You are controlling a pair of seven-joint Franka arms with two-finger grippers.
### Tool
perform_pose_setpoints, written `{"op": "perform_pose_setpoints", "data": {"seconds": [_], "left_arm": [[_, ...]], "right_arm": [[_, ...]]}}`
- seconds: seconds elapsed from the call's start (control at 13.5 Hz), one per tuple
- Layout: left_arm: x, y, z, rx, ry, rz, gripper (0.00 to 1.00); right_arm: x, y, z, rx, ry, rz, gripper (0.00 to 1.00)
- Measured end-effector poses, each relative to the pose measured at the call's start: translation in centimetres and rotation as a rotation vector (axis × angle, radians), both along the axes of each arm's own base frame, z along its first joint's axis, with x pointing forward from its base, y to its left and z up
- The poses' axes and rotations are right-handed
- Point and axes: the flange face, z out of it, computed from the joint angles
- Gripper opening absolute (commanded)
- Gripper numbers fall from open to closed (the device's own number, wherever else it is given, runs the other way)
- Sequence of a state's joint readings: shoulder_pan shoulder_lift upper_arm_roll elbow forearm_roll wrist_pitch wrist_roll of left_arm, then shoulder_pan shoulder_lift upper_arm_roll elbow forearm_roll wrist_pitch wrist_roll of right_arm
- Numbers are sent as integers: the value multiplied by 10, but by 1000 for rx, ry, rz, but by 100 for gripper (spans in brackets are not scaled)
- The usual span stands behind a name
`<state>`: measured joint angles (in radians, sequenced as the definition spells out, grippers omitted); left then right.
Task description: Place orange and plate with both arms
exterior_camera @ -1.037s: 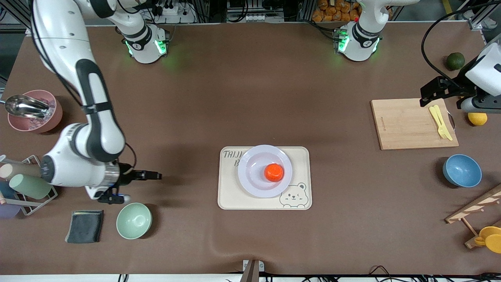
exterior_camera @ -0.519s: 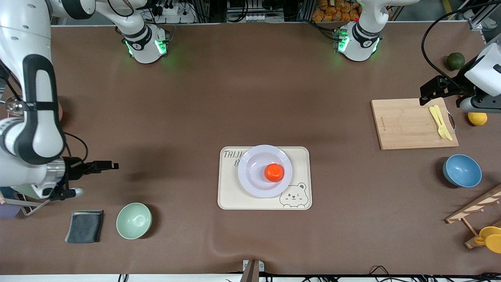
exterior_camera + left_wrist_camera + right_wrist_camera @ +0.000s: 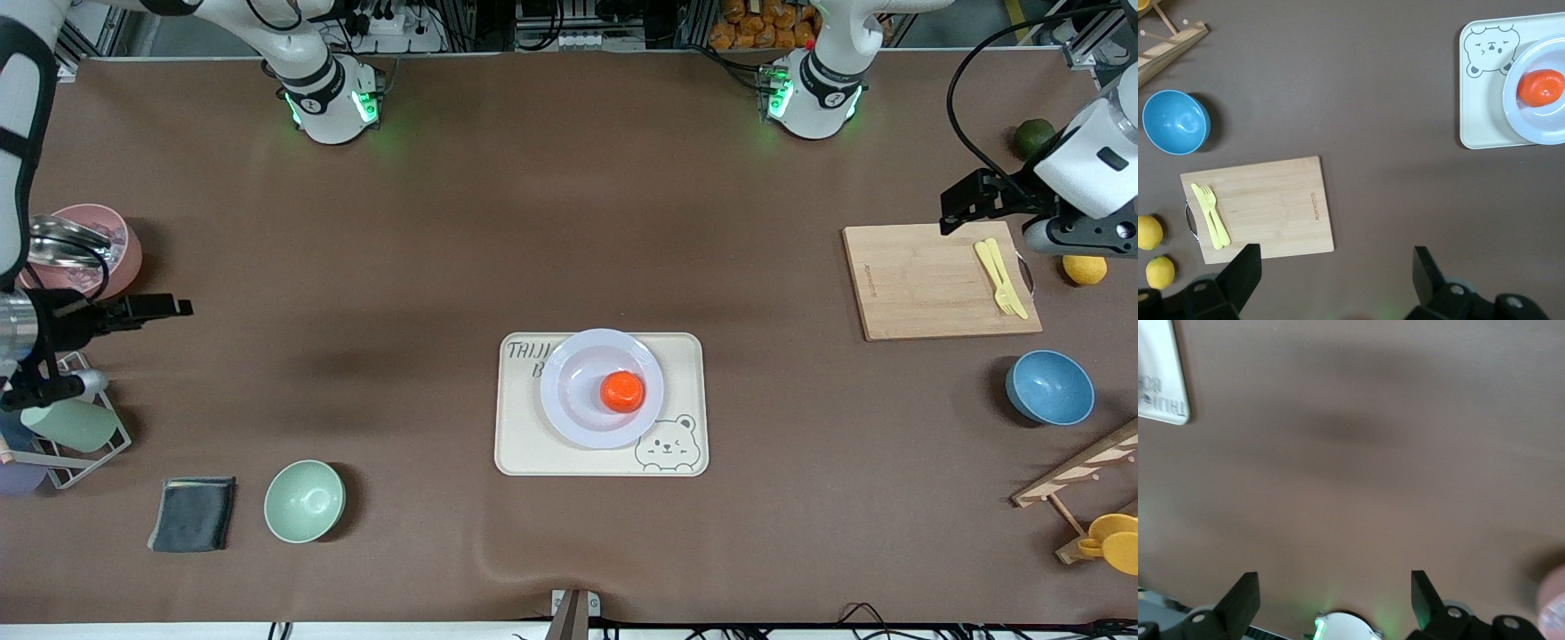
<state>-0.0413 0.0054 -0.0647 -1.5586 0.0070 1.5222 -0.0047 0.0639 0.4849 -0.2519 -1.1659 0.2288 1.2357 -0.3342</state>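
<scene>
The orange (image 3: pixel 622 391) lies in the pale plate (image 3: pixel 573 391), which rests on the cream bear tray (image 3: pixel 533 444) at mid-table. In the left wrist view the orange (image 3: pixel 1541 87) and plate (image 3: pixel 1538 130) show at the frame's edge. My right gripper (image 3: pixel 178 308) is open and empty, up over the right arm's end of the table beside the pink bowl; its wrist view (image 3: pixel 1333 587) shows bare table. My left gripper (image 3: pixel 951 209) is open and empty over the cutting board's corner, also seen in its wrist view (image 3: pixel 1336 263).
A wooden cutting board (image 3: pixel 925 284) carries a yellow fork and knife (image 3: pixel 1000 277). A blue bowl (image 3: pixel 1049 387), a lemon (image 3: pixel 1085 268) and a dark green fruit (image 3: pixel 1033 138) lie near it. A green bowl (image 3: pixel 304 500), dark cloth (image 3: pixel 193 514), pink bowl (image 3: pixel 84 253) and cup rack (image 3: pixel 67 427) sit at the right arm's end.
My right arm has swung away from beside the green bowl toward its end of the table, to beside the pink bowl. My left gripper has shifted slightly. Orange and plate have not moved.
</scene>
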Motion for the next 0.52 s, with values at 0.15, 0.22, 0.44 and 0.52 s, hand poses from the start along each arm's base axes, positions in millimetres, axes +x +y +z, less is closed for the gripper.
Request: {"op": "perform_pose_setpoints", "data": {"seconds": [0.15, 0.22, 0.44, 0.52], "left_arm": [[0, 0, 0, 0, 2, 1, 100], [0, 0, 0, 0, 3, 1, 100], [-1, -3, 0, 1, 7, -5, 100], [-2, -3, 0, 1, 13, -6, 100]], "right_arm": [[-7, 7, 21, -45, -21, 10, 100], [-10, 4, 27, -61, -28, 8, 100], [-19, -12, 36, -115, -68, -5, 100], [-22, -14, 36, -119, -71, -7, 100]]}}
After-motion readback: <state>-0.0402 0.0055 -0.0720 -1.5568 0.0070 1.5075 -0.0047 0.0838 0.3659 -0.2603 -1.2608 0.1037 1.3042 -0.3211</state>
